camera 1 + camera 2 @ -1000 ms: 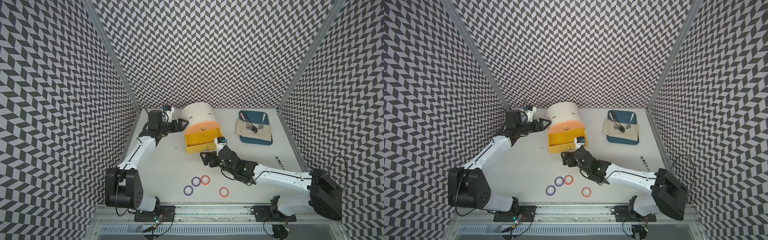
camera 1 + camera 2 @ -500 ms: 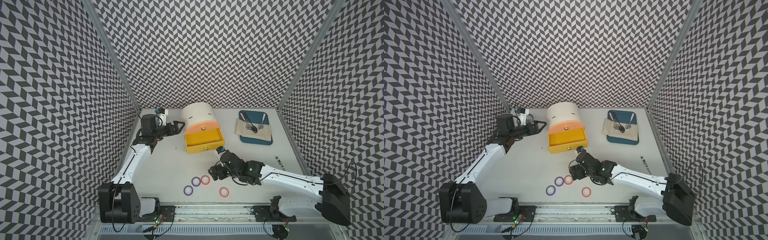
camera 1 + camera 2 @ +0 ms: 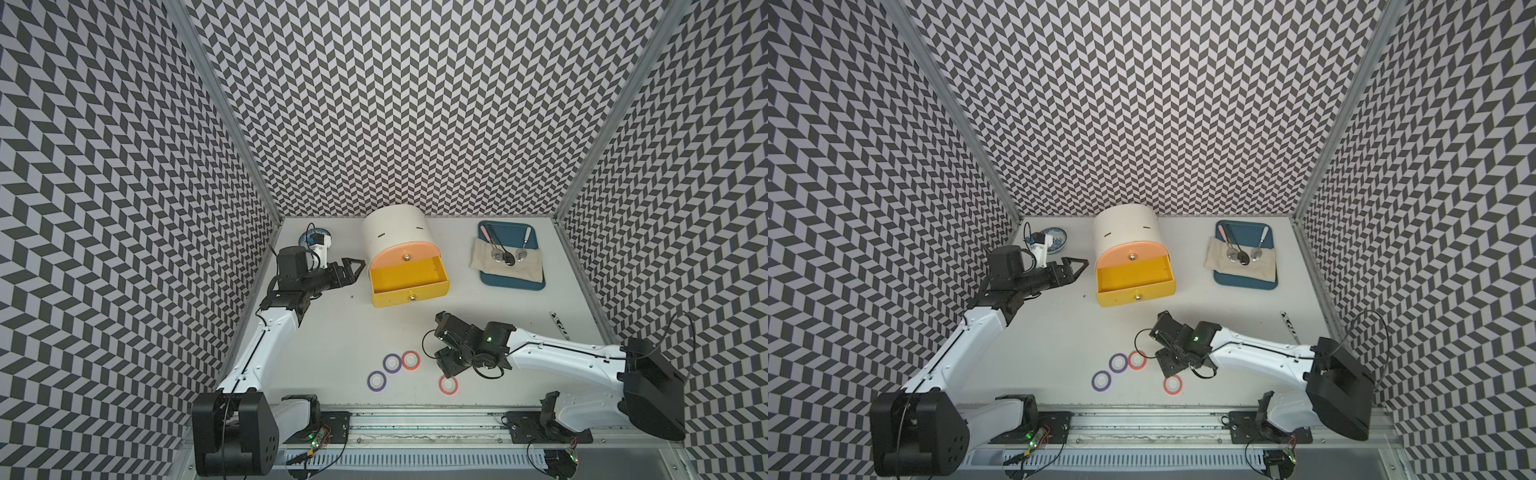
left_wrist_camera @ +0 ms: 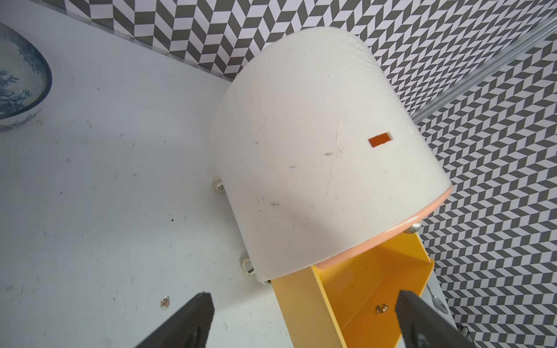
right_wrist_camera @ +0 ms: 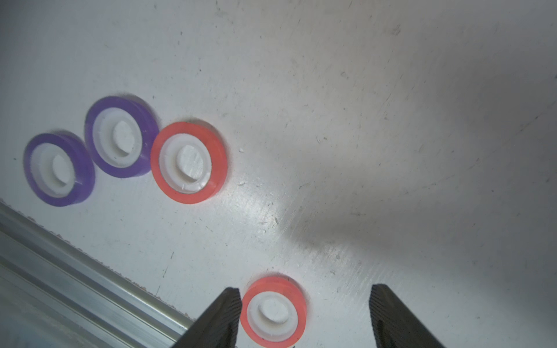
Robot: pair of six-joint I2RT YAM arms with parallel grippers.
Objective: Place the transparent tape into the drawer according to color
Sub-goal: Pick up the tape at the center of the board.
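Two purple tape rings (image 3: 392, 363) (image 3: 376, 380) and two red-pink ones (image 3: 410, 359) (image 3: 448, 385) lie flat near the table's front. My right gripper (image 5: 304, 293) hangs open over the nearer red-pink ring (image 5: 273, 311). That ring lies between the fingers, close beside one fingertip (image 5: 230, 301). The white cabinet (image 3: 395, 232) stands at the back. Its yellow drawer (image 3: 409, 278) is pulled out and its peach-pink drawer (image 3: 405, 257) is shut. My left gripper (image 3: 353, 266) is open and empty, just left of the cabinet.
A blue tray (image 3: 511, 284) with a cloth and spoons sits at the back right. A blue-patterned bowl (image 3: 1054, 241) stands in the back left corner behind the left arm. A small pen-like stick (image 3: 559, 330) lies by the right wall. A metal rail (image 3: 415, 419) runs along the front edge.
My right arm has swung from the yellow drawer's front down to the nearer red-pink ring, and its jaws have narrowed. My left gripper has drawn back from the cabinet and opened wider.
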